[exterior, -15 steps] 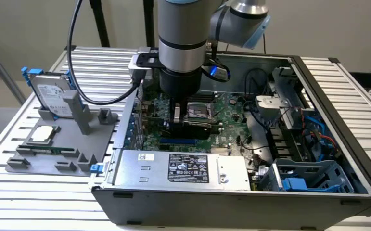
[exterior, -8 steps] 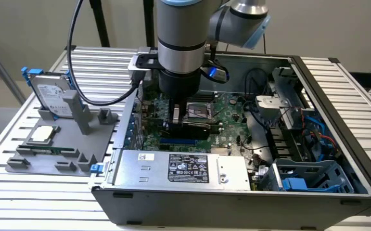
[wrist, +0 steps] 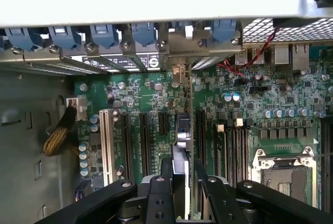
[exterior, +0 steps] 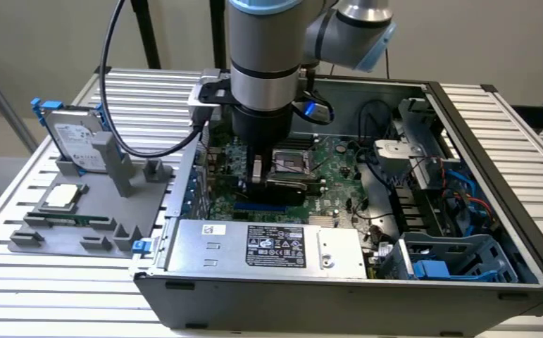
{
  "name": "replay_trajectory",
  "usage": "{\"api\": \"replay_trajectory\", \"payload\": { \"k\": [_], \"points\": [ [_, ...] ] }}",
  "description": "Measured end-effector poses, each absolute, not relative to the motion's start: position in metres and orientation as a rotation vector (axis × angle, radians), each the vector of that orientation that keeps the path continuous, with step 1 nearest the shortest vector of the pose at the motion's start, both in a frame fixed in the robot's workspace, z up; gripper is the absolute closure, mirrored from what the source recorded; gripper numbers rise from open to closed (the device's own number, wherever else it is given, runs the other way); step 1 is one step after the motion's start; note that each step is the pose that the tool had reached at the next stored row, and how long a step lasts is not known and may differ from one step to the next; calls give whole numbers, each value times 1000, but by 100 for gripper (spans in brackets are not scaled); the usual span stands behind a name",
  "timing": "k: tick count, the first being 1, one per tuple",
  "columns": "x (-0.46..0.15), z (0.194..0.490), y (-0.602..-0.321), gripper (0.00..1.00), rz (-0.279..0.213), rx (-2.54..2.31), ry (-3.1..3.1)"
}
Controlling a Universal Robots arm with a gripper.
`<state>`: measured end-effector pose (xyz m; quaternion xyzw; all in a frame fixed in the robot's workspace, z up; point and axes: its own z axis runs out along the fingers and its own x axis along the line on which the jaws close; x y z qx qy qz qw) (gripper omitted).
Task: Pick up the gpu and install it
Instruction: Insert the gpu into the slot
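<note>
Jaws clamped on the graphics card [wrist: 181,161], edge-down over the motherboard [wrist: 260,94], centre frame. Pickup done; seating looks unfinished.

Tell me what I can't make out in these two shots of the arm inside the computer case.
- Wrist view: the gpu sits edge-on in the gripper; whether its lower edge is in a slot is hidden by the card itself.
- Exterior view: the arm covers the slots beneath it.
- Exterior view: the power supply label print is too small to read.
- Exterior view: a grey stand post hides part of the hard drive.
</note>
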<state>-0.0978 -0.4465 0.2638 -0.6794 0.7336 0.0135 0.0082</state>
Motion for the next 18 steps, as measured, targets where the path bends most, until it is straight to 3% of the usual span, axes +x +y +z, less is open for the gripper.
{"api": "replay_trajectory", "payload": {
  "k": [18],
  "points": [
    [-100, 255, -445, 100, 31, -2127, 2298]
  ]
}}
